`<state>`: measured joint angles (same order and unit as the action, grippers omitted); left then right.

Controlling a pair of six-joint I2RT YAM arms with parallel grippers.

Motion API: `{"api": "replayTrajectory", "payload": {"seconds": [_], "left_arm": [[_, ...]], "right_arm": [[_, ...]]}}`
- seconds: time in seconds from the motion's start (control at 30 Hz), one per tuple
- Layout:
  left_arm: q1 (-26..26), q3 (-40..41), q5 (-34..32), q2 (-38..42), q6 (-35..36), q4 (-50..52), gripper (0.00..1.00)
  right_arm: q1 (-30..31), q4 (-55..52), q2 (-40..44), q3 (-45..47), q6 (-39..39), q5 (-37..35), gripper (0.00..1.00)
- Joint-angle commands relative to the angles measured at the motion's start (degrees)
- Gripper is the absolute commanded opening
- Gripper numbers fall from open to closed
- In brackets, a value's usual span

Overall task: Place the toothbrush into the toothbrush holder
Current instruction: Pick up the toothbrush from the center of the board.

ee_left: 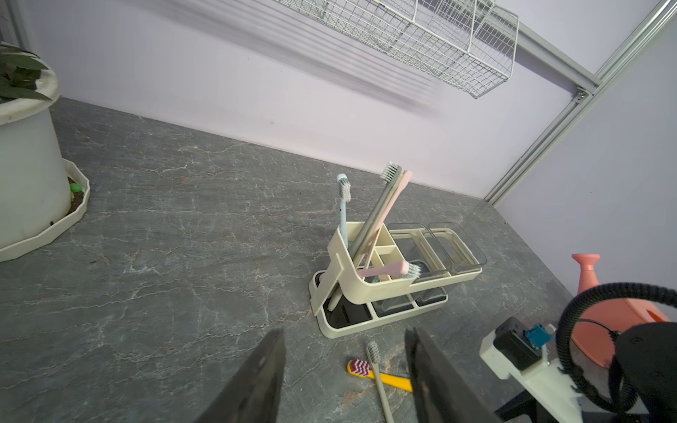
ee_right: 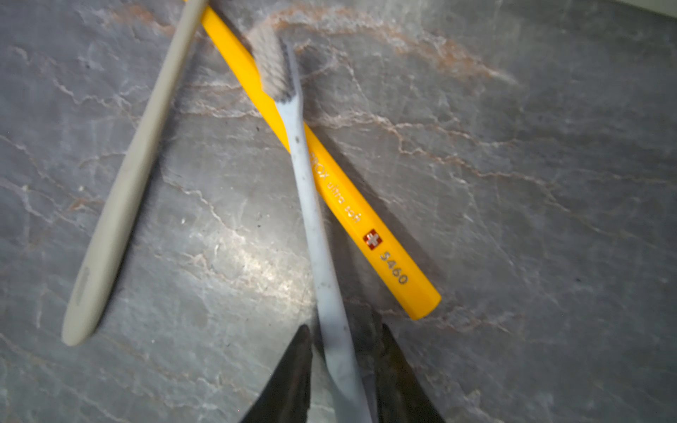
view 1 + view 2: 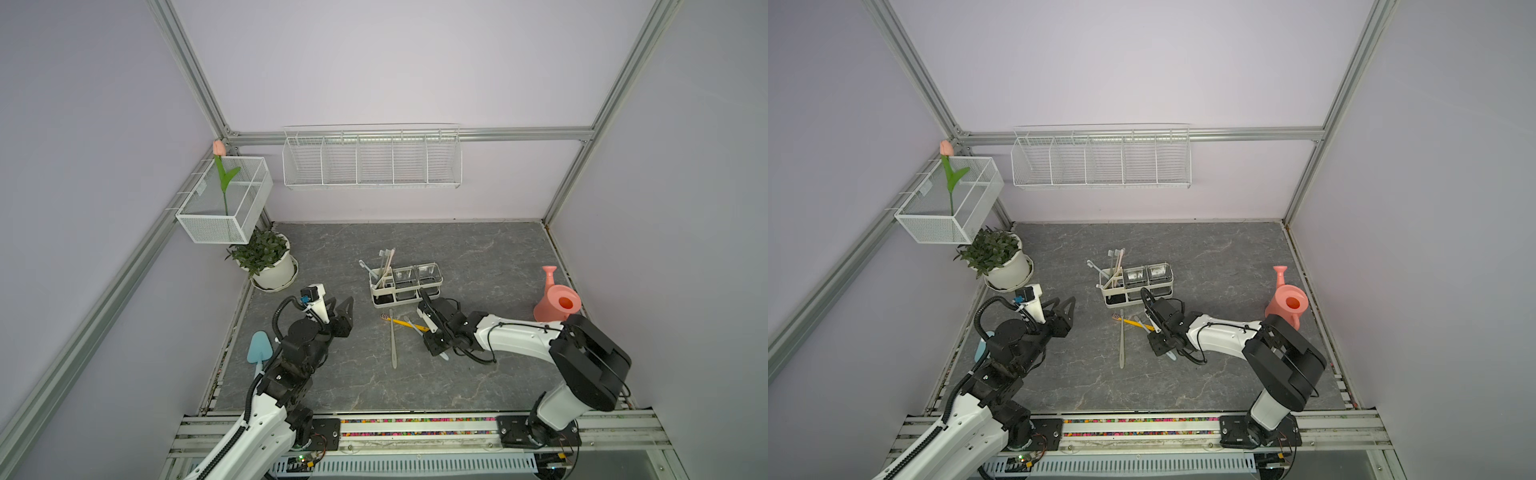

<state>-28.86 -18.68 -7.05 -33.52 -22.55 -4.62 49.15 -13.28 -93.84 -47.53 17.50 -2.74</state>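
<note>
Jaws narrow and astride, not visibly pinching, the right gripper (image 2: 345, 327) should clamp squarely on the pale blue-grey plastic toothbrush (image 2: 311, 190) lying over a yellow plastic toothbrush (image 2: 384, 252) at the middle of the grey table (image 3: 478, 257), near the cream-white three-section toothbrush holder (image 1: 366, 289), then lift straight up without dragging the yellow one

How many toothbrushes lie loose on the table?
3: yellow one by the holder; beige one crossing its head end; pale blue one over the yellow handle, between the right gripper's jaws. The right arm may hide more.

Three toothbrushes (image 3: 1121, 340) lie near the toothbrush holder (image 3: 1109, 300); right arm (image 3: 1221, 332) reaches over two.
</note>
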Motion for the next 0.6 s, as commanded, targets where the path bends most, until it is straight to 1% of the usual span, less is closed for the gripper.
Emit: {"api": "replayTrajectory", "payload": {"seconds": [0.0,0.03,0.07,0.13,0.33,0.43,0.57], "left_arm": [[0.4,0.8,-1.3,0.6,-1.9,-1.4,0.57],[0.3,0.8,-1.7,0.5,-1.9,-1.4,0.57],[0.3,0.8,-2.0,0.3,-2.1,-1.4,0.57],[0.4,0.8,-2.4,-0.1,-2.4,-1.4,0.57],[0.3,0.7,-0.6,-1.4,-2.5,-2.6,0.57],[0.4,0.7,0.3,-1.3,-2.7,-3.0,0.57],[0.4,0.8,1.4,-1.7,-3.0,-3.8,0.58]], "right_arm": [[1.0,-3.6,-3.2,1.5,-0.2,2.0,0.25],[1.1,-3.5,-3.2,1.5,-0.3,2.3,0.17],[1.3,-3.6,-3.3,1.4,-0.2,2.6,0.11],[1.5,-4.3,-3.5,1.3,0.0,2.3,0.1],[2.2,-5.2,-2.9,1.8,0.5,0.8,0.09],[2.4,-4.4,0.2,2.4,1.8,0.9,0.07],[2.4,-2.2,5.6,2.9,3.5,1.9,0.07]]}}
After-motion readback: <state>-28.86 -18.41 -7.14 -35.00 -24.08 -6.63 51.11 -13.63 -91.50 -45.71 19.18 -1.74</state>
